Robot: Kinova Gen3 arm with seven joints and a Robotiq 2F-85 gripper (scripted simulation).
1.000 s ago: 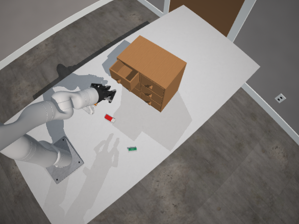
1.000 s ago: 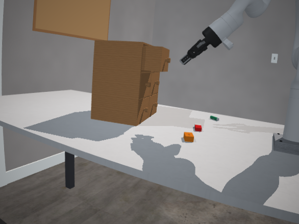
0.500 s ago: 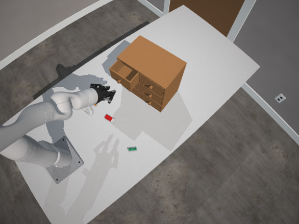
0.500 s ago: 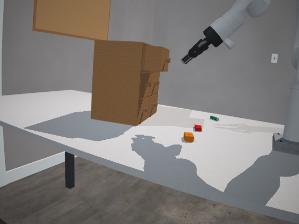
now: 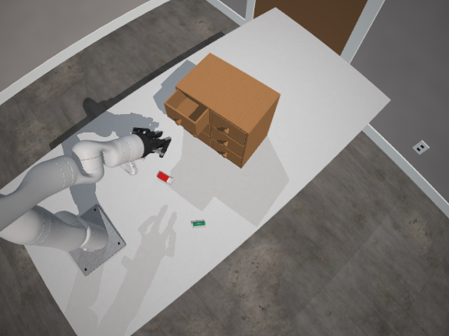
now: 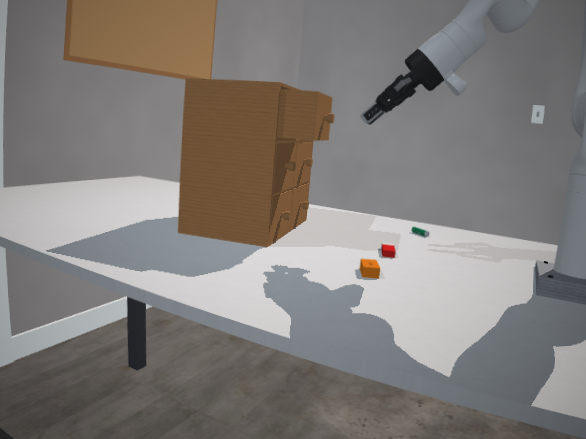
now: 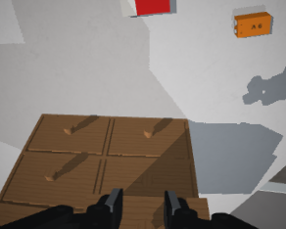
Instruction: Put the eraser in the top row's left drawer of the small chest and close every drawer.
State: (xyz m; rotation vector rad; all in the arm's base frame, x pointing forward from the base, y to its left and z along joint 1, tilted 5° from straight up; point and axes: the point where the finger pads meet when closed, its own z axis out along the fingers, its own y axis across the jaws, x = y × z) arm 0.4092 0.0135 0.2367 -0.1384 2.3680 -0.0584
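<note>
In the top view the pincer hangs left of centre, above the surface, its fingers pointing right toward the chest. The fingers stand partly apart with nothing between them.

The eraser, red with a white end, lies flat on the surface just below the pincer in this frame, well apart from it and lower in height. In the exterior view the eraser sits at lower centre-right, while the pincer hovers high above it, level with the chest's top row. In the wrist view the eraser lies at the top centre of the frame, far beyond the fingers at the bottom edge.

The top left drawer is pulled partway out, and it shows nothing inside; the other drawers sit flush.

An orange block rests near the eraser, closer to the lower edge of the exterior frame. A green item lies farther down, at lower centre of the top view.
</note>
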